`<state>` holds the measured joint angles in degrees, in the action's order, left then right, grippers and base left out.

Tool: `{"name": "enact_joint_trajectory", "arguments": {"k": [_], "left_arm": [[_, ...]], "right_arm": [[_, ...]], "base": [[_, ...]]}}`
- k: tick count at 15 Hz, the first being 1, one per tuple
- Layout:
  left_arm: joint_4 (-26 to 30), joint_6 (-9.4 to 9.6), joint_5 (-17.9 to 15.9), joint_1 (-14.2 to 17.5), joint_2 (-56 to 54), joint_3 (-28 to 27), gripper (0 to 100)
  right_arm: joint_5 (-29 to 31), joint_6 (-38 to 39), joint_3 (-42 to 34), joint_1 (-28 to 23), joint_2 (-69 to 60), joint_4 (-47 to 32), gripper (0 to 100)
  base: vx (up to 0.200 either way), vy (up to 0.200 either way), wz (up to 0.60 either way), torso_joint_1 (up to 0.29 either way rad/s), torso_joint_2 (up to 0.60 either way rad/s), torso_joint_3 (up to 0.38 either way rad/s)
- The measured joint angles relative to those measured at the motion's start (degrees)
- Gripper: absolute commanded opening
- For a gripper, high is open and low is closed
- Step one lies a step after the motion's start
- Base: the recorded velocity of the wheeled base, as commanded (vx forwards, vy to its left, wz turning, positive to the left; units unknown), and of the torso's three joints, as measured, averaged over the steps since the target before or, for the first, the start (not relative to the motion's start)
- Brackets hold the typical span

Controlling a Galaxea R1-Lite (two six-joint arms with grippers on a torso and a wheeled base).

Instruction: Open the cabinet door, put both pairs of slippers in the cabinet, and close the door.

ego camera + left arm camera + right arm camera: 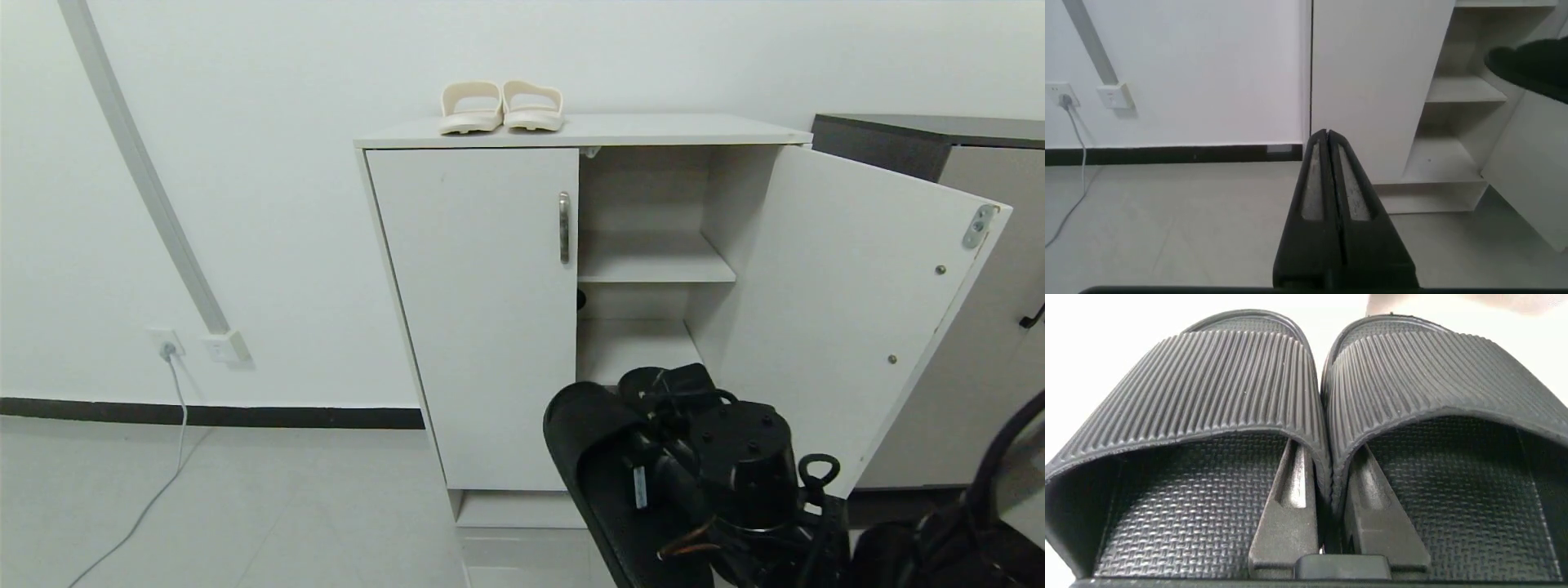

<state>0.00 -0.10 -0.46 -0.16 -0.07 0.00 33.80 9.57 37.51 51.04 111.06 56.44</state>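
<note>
The cabinet (pixel 473 327) had its right door (pixel 841 302) open. The right end effector (pixel 1328 478) pinched the black slippers (pixel 596 457) together just before the lower shelf (pixel 633 347). The beige slippers (pixel 501 106) sat on the cabinet top. The left end effector (pixel 1327 147) hung closed and empty. Stowing both pairs and shutting the door remained.

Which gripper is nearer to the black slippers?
Right. The right gripper is shut on the black slippers, holding the pair together. The left gripper, shut, hangs apart from them, above the floor.
</note>
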Motion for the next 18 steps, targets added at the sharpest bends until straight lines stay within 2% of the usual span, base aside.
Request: {"name": "enact_joint_trajectory", "arguments": {"k": [2,3,8,14,18], "left_arm": [[0.0,0.0,0.0,0.0,0.0,0.0,0],[0.0,0.0,0.0,0.0,0.0,0.0,0],[0.0,0.0,0.0,0.0,0.0,0.0,0],[0.0,-0.06,0.0,-0.1,0.0,0.0,0],[0.0,-0.09,0.0,0.0,0.0,0.0,0]], "right_arm": [[8.8,0.6,5.3,-1.0,3.5,-0.1,0],[10.4,0.7,7.0,-1.7,4.5,-0.1,0],[10.9,0.8,8.8,-3.3,6.6,0.0,0],[10.4,1.8,9.0,-3.4,7.4,0.0,0],[9.6,2.0,9.5,-5.2,8.7,0.2,0]], "base": [[0.0,0.0,0.0,0.0,0.0,0.0],[0.0,-0.2,0.0,0.002,0.0,0.002],[0.0,-0.2,0.0,0.005,0.0,0.005],[0.0,0.0,0.0,0.0,0.0,0.0],[0.0,0.0,0.0,0.0,0.0,0.0]]}}
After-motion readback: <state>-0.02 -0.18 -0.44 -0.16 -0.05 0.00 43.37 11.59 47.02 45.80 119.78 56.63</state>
